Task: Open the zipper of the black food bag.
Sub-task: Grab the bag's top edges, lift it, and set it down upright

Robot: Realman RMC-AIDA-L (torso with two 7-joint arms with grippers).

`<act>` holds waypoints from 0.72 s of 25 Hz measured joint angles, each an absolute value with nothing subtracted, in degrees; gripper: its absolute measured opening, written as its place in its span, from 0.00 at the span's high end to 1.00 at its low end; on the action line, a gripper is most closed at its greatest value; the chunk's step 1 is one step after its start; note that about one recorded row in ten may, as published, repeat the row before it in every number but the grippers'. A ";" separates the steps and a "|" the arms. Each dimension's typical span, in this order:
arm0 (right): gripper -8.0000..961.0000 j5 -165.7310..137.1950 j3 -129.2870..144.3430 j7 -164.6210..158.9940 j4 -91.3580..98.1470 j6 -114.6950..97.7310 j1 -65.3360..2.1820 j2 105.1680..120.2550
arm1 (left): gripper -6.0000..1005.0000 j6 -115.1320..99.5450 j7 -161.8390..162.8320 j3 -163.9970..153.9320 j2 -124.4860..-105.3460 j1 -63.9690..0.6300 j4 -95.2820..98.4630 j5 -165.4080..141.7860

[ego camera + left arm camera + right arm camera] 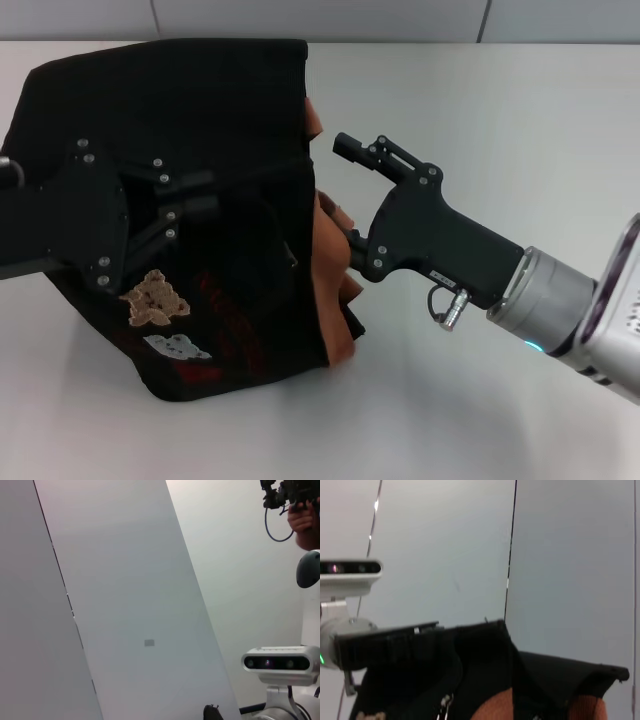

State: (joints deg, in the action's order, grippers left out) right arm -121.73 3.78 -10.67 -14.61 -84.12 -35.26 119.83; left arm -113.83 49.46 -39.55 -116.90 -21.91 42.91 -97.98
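Observation:
The black food bag [230,120] lies on its side on the white table, with its bear patches [155,297] facing up and its orange-brown handles [335,260] pointing right. My left gripper [195,195] is closed on the bag's fabric, black against black. My right gripper [347,197] is open at the handle end. Its upper finger is in free air and its lower one is close to the orange trim. The right wrist view shows the bag [540,680] and a small silvery pull [445,700]. I cannot tell which zipper it belongs to.
The white table [480,100] stretches to the right of and in front of the bag, with a wall seam along the back. In the left wrist view there are only grey wall panels [125,605], the robot's head camera [280,662] and a person's hand [305,522] holding a device.

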 joint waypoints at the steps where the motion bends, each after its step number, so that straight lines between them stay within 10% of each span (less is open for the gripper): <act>1: 0.21 -121.67 3.45 -8.87 -14.97 -83.00 -35.31 119.84 | 0.90 -113.78 49.12 -39.54 -116.82 -21.95 42.56 -97.97; 18: 0.22 -121.55 -1.72 6.78 -20.63 -77.39 -34.84 119.89 | 0.90 -113.41 48.95 -39.46 -116.81 -21.81 42.19 -97.98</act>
